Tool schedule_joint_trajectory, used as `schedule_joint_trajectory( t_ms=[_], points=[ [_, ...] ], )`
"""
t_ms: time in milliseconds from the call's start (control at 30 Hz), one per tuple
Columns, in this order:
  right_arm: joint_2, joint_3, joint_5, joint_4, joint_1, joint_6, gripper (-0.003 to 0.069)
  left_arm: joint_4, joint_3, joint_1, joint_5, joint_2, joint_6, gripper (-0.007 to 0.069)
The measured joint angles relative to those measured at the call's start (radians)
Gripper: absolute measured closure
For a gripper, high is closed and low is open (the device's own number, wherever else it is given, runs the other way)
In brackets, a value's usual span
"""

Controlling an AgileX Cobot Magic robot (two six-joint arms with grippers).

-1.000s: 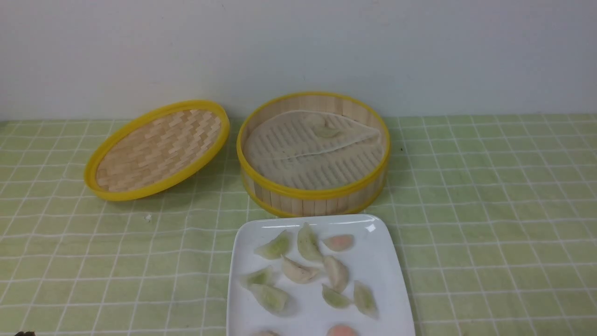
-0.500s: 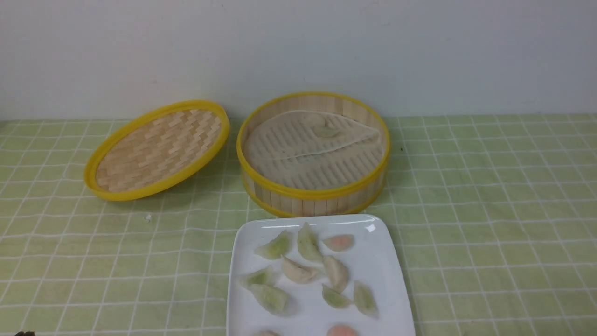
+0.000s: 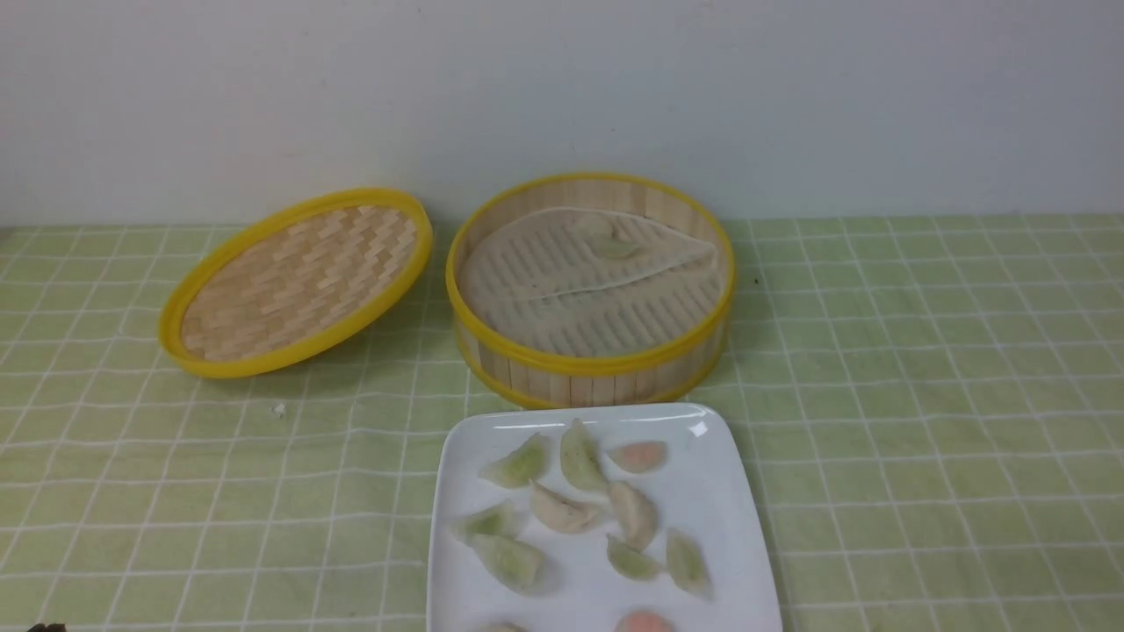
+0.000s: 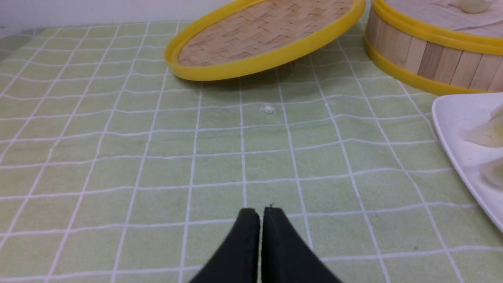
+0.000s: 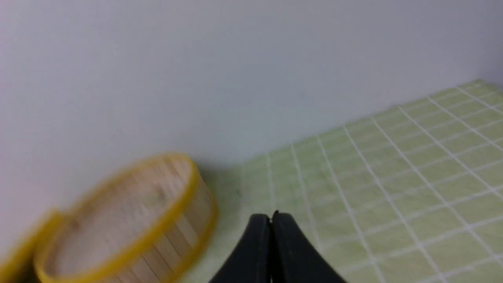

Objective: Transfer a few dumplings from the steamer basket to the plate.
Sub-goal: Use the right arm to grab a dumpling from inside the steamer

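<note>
- left gripper (image 4: 261, 215): black tips pressed together, holding nothing, low over green checked cloth (image 4: 118, 157)
- right gripper (image 5: 271, 219): tips pressed together too, holding nothing; this view blurry
- plate (image 3: 720, 500): bottom middle of front view, many dumplings (image 3: 562, 509) on it, green, whitish, pink
- steamer basket (image 3: 588, 373): middle of frame, just behind plate; two pale lumps on liner, likely dumplings
- woven lid (image 3: 294, 281): tilted, left of steamer basket

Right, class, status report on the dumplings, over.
Left pincer, right pincer shut, empty. Pale crescent dumplings on glossy white square plate; two dumplings in round bamboo steamer basket. Nothing blocking.
</note>
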Motion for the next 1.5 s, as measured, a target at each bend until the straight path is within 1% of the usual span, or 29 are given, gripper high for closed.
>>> schedule_joint_trajectory(
  t_ms=[33, 67, 133, 300, 367, 433, 567, 667, 700, 733, 767, 800, 833, 867, 900, 1000, 1033, 1067, 1100, 1200, 1300, 1500],
  points=[
    [0.0, 0.0, -0.007, 0.013, 0.0, 0.009, 0.0673, 0.0, 0.0, 0.0, 0.0, 0.0, 0.0, 0.0631],
    [0.0, 0.0, -0.054, 0.098, 0.0, 0.028, 0.0673, 0.0, 0.0, 0.0, 0.0, 0.0, 0.0, 0.0631],
    [0.0, 0.0, -0.099, 0.169, 0.0, 0.031, 0.0673, 0.0, 0.0, 0.0, 0.0, 0.0, 0.0, 0.0631],
    [0.0, -0.001, -0.217, 0.256, 0.001, 0.033, 0.0673, 0.0, 0.0, 0.0, 0.0, 0.0, 0.0, 0.0631],
    [0.0, -0.023, -0.202, 0.258, 0.009, 0.031, 0.0673, 0.0, 0.0, 0.0, 0.0, 0.0, 0.0, 0.0631],
    [0.007, -0.083, -0.143, 0.234, 0.024, 0.016, 0.0673, 0.0, 0.0, 0.0, 0.0, 0.0, 0.0, 0.0631],
    [0.179, -0.327, 0.098, 0.128, 0.062, -0.061, 0.0673, 0.0, 0.0, 0.0, 0.001, 0.0, 0.0, 0.0631],
    [0.418, -0.563, 0.361, 0.062, 0.076, -0.148, 0.0673, 0.0, 0.0, 0.0, 0.001, 0.0, 0.0, 0.0631],
    [0.489, -0.622, 0.409, 0.053, 0.077, -0.177, 0.0673, 0.0, 0.0, 0.0, 0.001, 0.0, 0.0, 0.0631],
    [0.594, -0.706, 0.52, 0.039, 0.079, -0.226, 0.0673, 0.0, 0.0, 0.0, 0.001, 0.0, 0.0, 0.0631],
    [0.681, -0.773, 0.591, 0.034, 0.08, -0.271, 0.0673, 0.0, 0.0, 0.0, 0.001, 0.0, 0.0, 0.0631],
    [0.699, -0.786, 0.604, 0.033, 0.08, -0.28, 0.0673, 0.0, 0.0, 0.0, 0.001, 0.0, 0.0, 0.0631],
    [0.766, -0.837, 0.653, 0.03, 0.08, -0.314, 0.0673, 0.0, 0.0, 0.0, 0.001, 0.0, 0.0, 0.0631],
    [0.912, -0.947, 0.731, 0.028, 0.08, -0.381, 0.0673, 0.0, 0.0, 0.0, 0.001, 0.0, 0.0, 0.0631],
    [0.976, -0.994, 0.768, 0.028, 0.08, -0.405, 0.0673, 0.0, 0.0, 0.0, 0.001, 0.0, 0.0, 0.0631],
    [1.157, -1.123, 0.832, 0.029, 0.09, -0.471, 0.0673, 0.0, 0.0, 0.0, 0.001, 0.0, 0.0, 0.0631],
    [1.267, -1.224, 0.866, 0.028, 0.112, -0.507, 0.0673, 0.0, 0.0, 0.0, 0.001, 0.0, 0.0, 0.0631],
    [1.33, -1.277, 0.878, 0.028, 0.13, -0.523, 0.0673, 0.0, 0.0, 0.0, 0.001, 0.0, 0.0, 0.0631],
    [1.342, -1.287, 0.879, 0.028, 0.133, -0.525, 0.0673, 0.0, 0.0, 0.0, 0.001, 0.0, 0.0, 0.0631],
    [1.535, -1.471, 0.899, 0.019, 0.201, -0.542, 0.0673, 0.0, 0.0, 0.0, 0.001, 0.0, 0.0, 0.0631],
    [1.667, -1.615, 0.929, 0.009, 0.253, -0.546, 0.0672, 0.0, 0.0, 0.0, 0.002, 0.0, 0.0, 0.0631],
    [1.934, -1.924, 1.043, 0.023, 0.282, -0.545, 0.0672, 0.0, -0.001, 0.0, 0.002, 0.0, 0.0, 0.0631]
  ],
)
